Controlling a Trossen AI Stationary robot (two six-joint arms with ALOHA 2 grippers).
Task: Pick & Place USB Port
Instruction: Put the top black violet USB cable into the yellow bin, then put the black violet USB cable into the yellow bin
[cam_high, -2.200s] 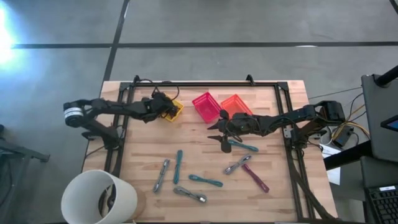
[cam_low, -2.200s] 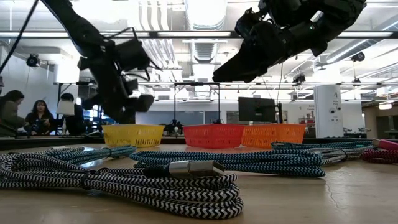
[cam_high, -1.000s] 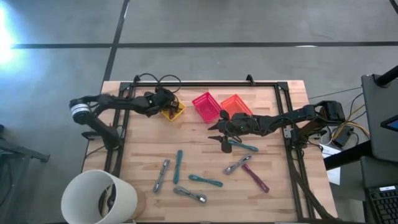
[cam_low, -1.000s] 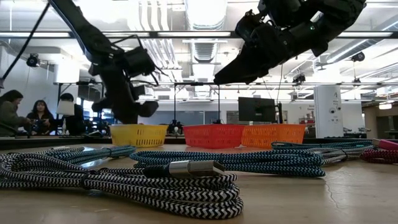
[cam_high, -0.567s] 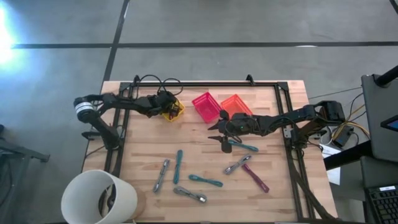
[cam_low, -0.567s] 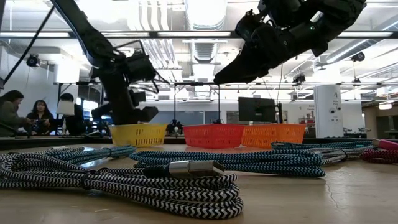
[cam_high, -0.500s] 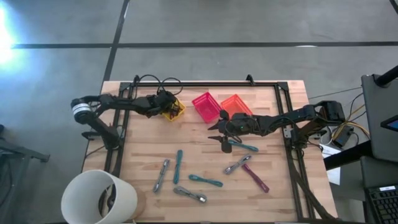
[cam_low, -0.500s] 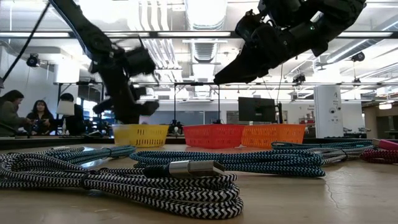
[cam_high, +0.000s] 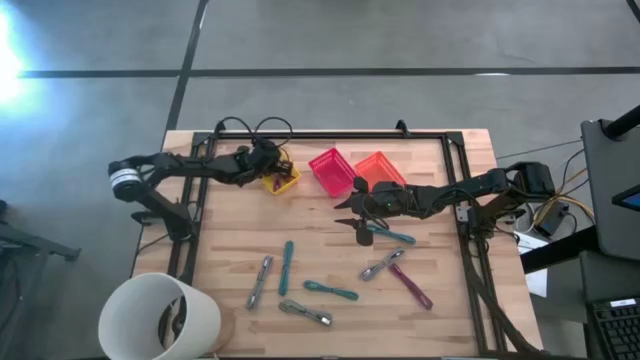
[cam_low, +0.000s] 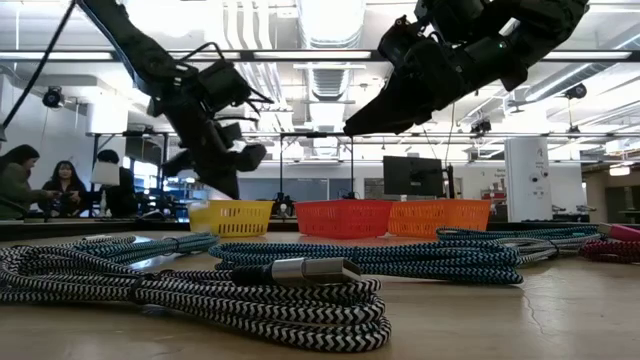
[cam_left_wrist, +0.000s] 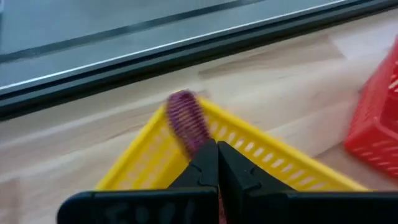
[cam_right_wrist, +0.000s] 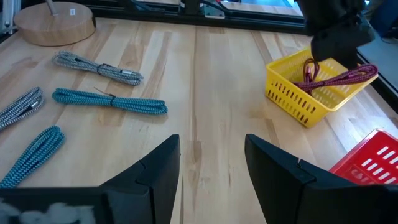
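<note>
My left gripper hangs over the yellow basket at the table's far left, shut on a maroon braided USB cable. In the right wrist view that cable sits in the yellow basket with a loop over its rim. My right gripper hovers open over the table's middle, just left of a teal cable, touching nothing. The low view shows both arms above the baskets, the left gripper tilted. My left gripper pinches the maroon cable between its two shut fingers, coming from above at a slant. A bent loop of cable sticks out past the fingertips. The rest of the cable hangs slack into the yellow basket and over its rim.
A red basket and an orange basket stand right of the yellow one. Several bundled cables lie on the near half: teal, teal, grey, grey, grey, maroon. A white bucket sits at the near left corner.
My left gripper dipped down to the yellow basket, shut on the maroon cable, then came up again and tipped. The yellow basket has shifted a little toward the red one. My right arm has kept still.
</note>
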